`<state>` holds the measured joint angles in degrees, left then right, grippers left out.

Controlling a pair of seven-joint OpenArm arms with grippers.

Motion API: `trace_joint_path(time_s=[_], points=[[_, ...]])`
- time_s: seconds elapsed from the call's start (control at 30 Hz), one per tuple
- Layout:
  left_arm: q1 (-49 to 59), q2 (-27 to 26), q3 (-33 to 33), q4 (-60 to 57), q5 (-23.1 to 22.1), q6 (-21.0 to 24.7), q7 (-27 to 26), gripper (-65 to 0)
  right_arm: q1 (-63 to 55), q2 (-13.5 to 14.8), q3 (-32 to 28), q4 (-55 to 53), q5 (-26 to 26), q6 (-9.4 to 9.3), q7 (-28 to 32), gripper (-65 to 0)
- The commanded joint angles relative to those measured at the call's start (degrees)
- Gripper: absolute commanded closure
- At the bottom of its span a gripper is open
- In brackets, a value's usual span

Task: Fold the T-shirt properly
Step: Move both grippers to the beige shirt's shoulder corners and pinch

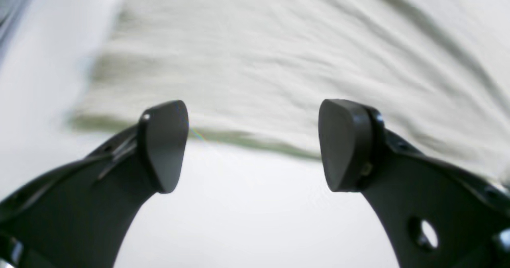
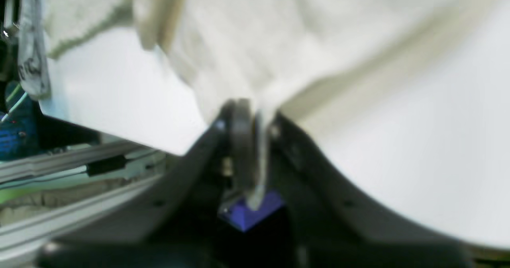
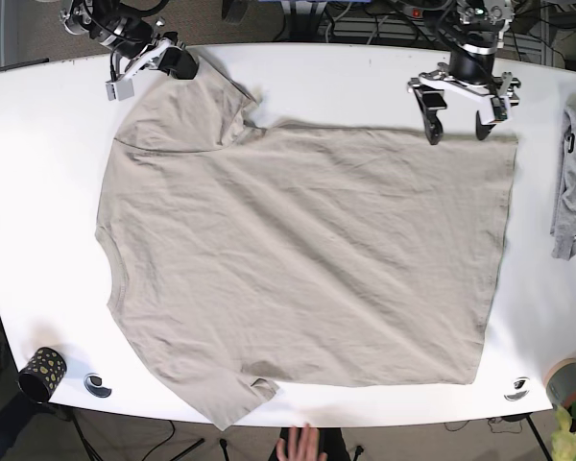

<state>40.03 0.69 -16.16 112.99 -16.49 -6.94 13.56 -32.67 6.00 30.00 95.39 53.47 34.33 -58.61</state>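
A beige T-shirt [image 3: 298,259] lies spread flat on the white table [image 3: 38,192], collar side to the left and hem to the right. My right gripper [image 3: 180,61] at the far left corner is shut on the T-shirt's sleeve [image 2: 239,61], the cloth pinched between its fingers [image 2: 241,140]. My left gripper [image 3: 457,113] hangs open just above the far right hem corner. In the left wrist view the T-shirt's edge [image 1: 255,81] lies just beyond the spread fingertips [image 1: 165,140], nothing between them.
A grey garment [image 3: 574,182] lies at the table's right edge. A dark patterned cup [image 3: 40,373] and a small round object [image 3: 98,385] sit at the near left corner. Another small object [image 3: 516,389] and a cup [image 3: 566,376] sit near right. A hand [image 3: 302,447] shows at the near edge.
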Motion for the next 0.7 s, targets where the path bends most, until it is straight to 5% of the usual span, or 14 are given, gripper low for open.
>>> trace_joint_path(time_s=[0.0,0.27,0.67], points=[[-1.31,-1.44,-1.38,1.08,-4.30,-0.40,3.54,-50.8,0.09,0.37,0.20,0.65,0.72,0.18,0.46,0.0],[-7.64,-1.79,-16.23,-1.30,-22.32,-1.28,19.89,-51.7,0.18,0.46,0.20,0.91,0.64,0.18,0.46,0.0],[-15.81,-3.37,-28.80,-12.37,-25.05,-9.19,32.02,-51.1,0.36,0.55,0.55,0.91,0.64,0.18,0.46,0.0]])
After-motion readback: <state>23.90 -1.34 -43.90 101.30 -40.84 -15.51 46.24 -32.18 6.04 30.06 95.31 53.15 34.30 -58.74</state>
